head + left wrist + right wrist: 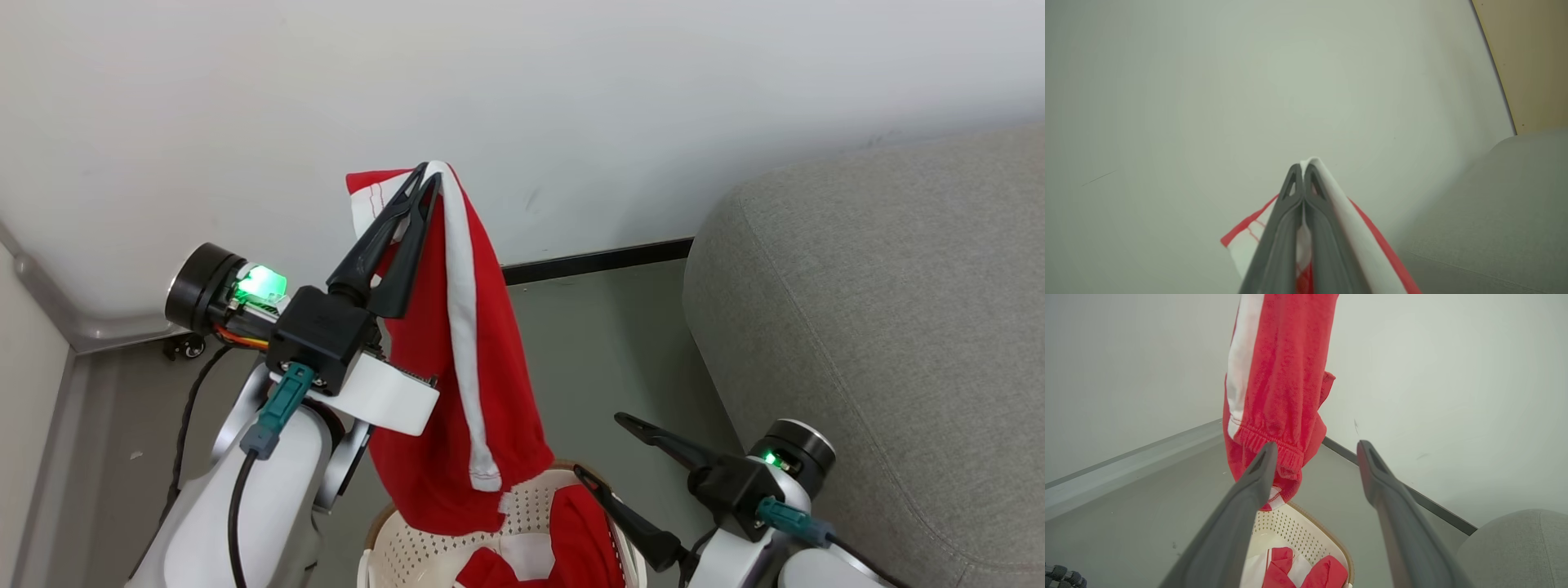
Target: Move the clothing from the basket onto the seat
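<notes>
A red garment with a white stripe (441, 367) hangs from my left gripper (430, 173), which is raised high and shut on its top fold. The left wrist view shows the closed left gripper (1303, 169) pinching that clothing (1339, 212). The garment's lower end (1278, 392) dangles just above the cream-white basket (408, 555), where more red and white clothing (580, 539) lies. My right gripper (602, 445) stands open beside the basket, nothing between its fingers. The grey seat (882, 343) stands at the right.
A white wall (571, 98) with a dark skirting strip (596, 261) runs behind. Grey floor (604, 351) lies between basket and seat. A tan panel (1527, 61) stands beyond the seat (1490, 212) in the left wrist view.
</notes>
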Robot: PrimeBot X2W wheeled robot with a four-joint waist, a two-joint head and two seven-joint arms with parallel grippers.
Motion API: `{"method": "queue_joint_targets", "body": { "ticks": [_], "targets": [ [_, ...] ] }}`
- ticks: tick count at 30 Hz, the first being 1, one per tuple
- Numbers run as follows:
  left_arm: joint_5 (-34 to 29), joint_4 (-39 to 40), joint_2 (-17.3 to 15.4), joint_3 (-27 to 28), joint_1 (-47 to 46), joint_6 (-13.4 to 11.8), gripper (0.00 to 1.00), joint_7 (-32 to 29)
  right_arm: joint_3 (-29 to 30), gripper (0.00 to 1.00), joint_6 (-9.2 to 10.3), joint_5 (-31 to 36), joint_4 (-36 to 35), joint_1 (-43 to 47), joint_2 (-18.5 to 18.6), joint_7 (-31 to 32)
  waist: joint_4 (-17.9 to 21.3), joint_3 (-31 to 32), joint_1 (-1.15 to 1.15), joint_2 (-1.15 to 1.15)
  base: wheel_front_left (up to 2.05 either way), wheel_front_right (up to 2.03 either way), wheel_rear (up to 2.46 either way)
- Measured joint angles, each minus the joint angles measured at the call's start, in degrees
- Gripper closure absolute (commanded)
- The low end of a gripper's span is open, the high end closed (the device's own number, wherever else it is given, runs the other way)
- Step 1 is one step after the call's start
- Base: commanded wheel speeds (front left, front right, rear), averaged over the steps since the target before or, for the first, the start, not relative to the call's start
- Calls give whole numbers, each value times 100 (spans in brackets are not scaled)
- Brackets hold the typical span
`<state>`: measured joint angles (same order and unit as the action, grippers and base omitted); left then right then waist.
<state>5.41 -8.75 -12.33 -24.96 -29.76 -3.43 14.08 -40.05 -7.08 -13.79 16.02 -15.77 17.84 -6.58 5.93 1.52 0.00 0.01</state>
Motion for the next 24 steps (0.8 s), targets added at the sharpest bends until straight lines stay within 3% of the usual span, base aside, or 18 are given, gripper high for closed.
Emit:
{"method": "queue_joint_targets", "body": {
  "ticks": [10, 24],
  "targets": [
    [-9, 67, 101, -155, -235, 92, 100, -54, -635, 0, -3, -274, 143, -276, 96, 11, -48, -7, 0, -1, 0, 0, 0],
    [-49, 272, 311, -399, -395, 254, 100, -103, -979, 0, -4, -702, 408, -942, 180, -58, -219, 41, 0, -1, 0, 0, 0]
  ]
}}
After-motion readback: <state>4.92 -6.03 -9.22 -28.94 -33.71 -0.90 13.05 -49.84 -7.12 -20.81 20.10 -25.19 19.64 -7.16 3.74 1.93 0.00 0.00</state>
